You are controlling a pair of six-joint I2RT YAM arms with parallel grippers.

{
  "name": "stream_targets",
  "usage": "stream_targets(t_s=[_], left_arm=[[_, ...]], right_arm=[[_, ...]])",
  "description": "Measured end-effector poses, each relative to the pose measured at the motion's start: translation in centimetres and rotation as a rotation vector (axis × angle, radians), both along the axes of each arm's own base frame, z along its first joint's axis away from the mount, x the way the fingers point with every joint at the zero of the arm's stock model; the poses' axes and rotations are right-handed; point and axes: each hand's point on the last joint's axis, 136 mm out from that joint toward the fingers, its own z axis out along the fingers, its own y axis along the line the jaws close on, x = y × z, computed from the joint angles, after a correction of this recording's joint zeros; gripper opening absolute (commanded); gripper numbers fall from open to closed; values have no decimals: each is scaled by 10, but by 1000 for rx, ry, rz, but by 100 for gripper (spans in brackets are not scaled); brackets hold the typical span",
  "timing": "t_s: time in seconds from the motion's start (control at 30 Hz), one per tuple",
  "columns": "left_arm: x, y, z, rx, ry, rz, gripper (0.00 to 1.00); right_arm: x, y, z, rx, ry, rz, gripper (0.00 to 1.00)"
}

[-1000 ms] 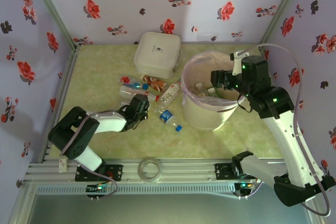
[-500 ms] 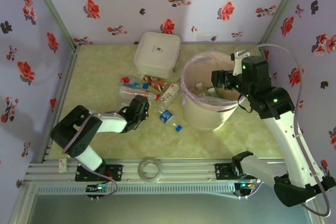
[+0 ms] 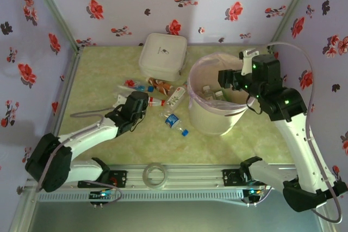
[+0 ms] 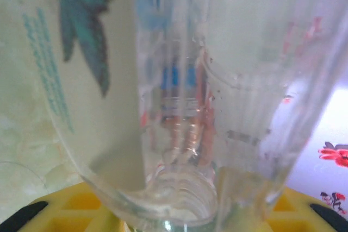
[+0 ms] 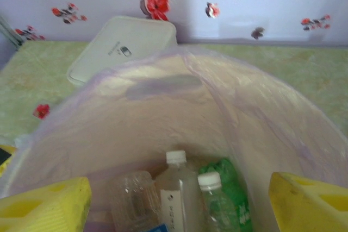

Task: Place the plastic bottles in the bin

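Left gripper [image 3: 136, 102] clamped on clear bottle [image 4: 179, 107], beside loose bottles [image 3: 163, 95], well apart from bin [image 3: 212, 120] | right gripper [image 5: 174, 207] agape, empty, above bin | risk: slick, crushable wall slipping mid-carry, landing short of rim

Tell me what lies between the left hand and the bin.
In the top view, right of the left hand, a white-labelled bottle lies close by the bin, and a blue-capped bottle lies nearer the front.

readable text: none | bottle [image 4: 179, 134]: teal label print, too blurred
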Motion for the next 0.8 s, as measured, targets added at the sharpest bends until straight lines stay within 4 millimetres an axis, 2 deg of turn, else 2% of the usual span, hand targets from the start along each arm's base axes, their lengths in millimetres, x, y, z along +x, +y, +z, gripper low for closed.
stream_targets(t_s=[0.13, 0.27, 0.37, 0.53, 0.8], left_arm=[[-5, 6, 9, 125, -10, -70, 18], [-9, 8, 19, 270, -49, -178, 9], [-9, 3, 35, 375, -98, -291, 4], [-10, -25, 66, 489, -214, -543, 2], [-28, -68, 102, 560, -414, -885, 0]], right_arm=[[6, 17, 23, 62, -35, 63, 85], [8, 39, 33, 115, -42, 143, 85], [9, 65, 39, 137, -33, 226, 85], [7, 112, 41, 160, -7, 368, 87], [10, 162, 29, 209, 63, 485, 95]])
